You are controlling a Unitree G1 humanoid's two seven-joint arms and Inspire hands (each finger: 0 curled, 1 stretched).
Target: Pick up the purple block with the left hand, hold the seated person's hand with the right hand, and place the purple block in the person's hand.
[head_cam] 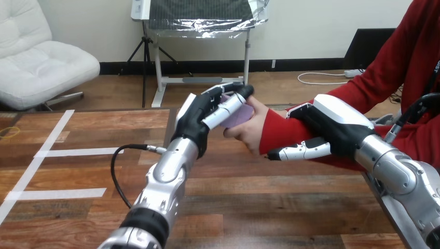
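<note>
Block at the palm
My left hand (pixel 207 116) pinches the block (pixel 239 116), which touches the person's hand (pixel 250 132) just right of my fingers. My right hand (pixel 324 129) clasps their forearm (pixel 280 132), thumb beneath.

Robotics lab: wooden table (pixel 249 202) with white tape marks (pixel 78 152), robot arm (pixel 165 174) above.

Most of the purple block (pixel 241 117) behind the left hand (pixel 205 114) — right hand (pixel 332 127) partly behind the person's sleeve (pixel 276 130)
</note>
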